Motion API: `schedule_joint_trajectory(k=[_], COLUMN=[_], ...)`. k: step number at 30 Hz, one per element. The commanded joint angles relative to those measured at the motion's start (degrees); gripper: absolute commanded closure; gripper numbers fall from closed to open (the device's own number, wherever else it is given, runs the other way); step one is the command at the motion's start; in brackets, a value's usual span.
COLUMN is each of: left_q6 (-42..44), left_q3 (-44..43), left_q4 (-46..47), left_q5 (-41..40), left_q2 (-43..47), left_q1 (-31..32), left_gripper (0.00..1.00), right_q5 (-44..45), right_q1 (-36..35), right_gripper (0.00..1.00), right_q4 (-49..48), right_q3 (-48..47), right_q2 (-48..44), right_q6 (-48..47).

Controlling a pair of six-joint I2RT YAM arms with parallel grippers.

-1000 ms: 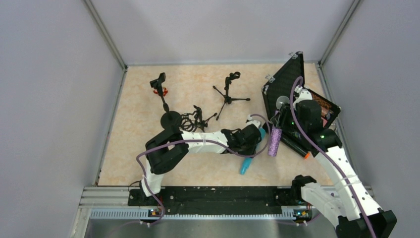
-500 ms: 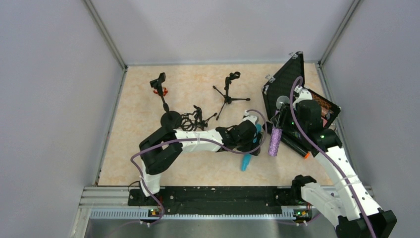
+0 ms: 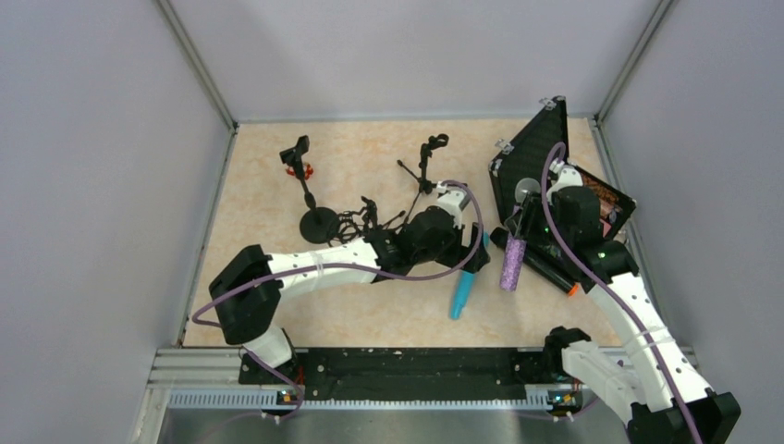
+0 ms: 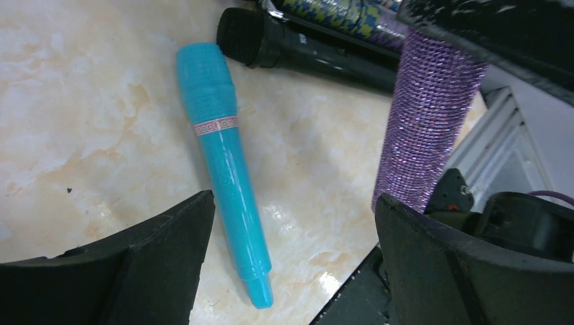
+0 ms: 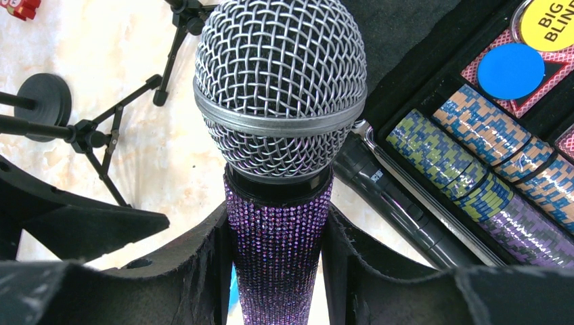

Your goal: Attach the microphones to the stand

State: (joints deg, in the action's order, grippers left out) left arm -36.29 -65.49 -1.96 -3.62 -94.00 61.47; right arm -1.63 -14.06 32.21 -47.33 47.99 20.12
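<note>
Here: right pincer [image 5: 277,271] pinching glittery purple microphone [image 5: 279,95], silver mesh head; left pincer [image 4: 292,223] spread.

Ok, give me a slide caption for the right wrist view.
Right hand clamps the glittery purple microphone just below its head, poker chips alongside.

You see the turquoise microphone [image 4: 223,159] lying flat, the glittery purple microphone [image 5: 279,230] held upright, silver mesh head uppermost, and the black microphone [image 3: 545,276], orange-ended, lying just beside it.
</note>
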Motion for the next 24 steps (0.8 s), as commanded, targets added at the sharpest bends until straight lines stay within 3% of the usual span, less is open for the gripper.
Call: schedule_joint_trajectory(k=[1,13,24], left_q6=[-1.36,-11.23,-2.4], left_q3=[2.35,12.08,10.07], left_q4=[8.81,21.99,11.45], left_q5=[6.7,14.27,4.5], left_q2=[4.61,14.93,27.54], left_q1=[-1.99,-11.23,-14.11], left_gripper=[0.08,0.1,0.11], right_q5=[-1.19,-5.1,-9.47], right_q1=[0.66,0.62,0.61], right_gripper=[1.0,1.0,1.0], right_q4=[-4.65,-7.54,-9.27], right_q3=[-1.23,0.28,0.66], right_q2=[-0.88,-0.15,2.97], right_q6=[0.58,1.26,1.79])
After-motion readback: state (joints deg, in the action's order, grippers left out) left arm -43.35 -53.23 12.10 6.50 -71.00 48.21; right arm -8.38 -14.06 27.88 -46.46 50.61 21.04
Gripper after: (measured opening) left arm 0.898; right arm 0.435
